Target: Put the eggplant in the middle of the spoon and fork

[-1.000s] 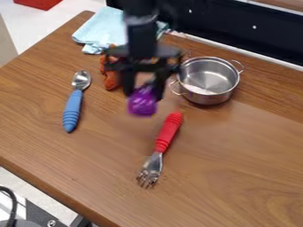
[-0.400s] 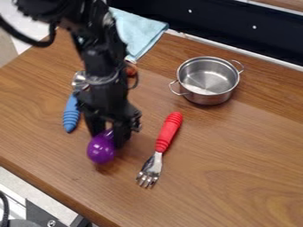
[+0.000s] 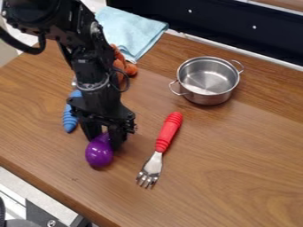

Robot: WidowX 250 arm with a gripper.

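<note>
Eggplant and gripper have moved away from beside the pot; the fingers are clamped on the eggplant's narrow end; it is over the worktop, between spoon and fork.

Open wood right of the red-handled fork, below the pot.
</note>
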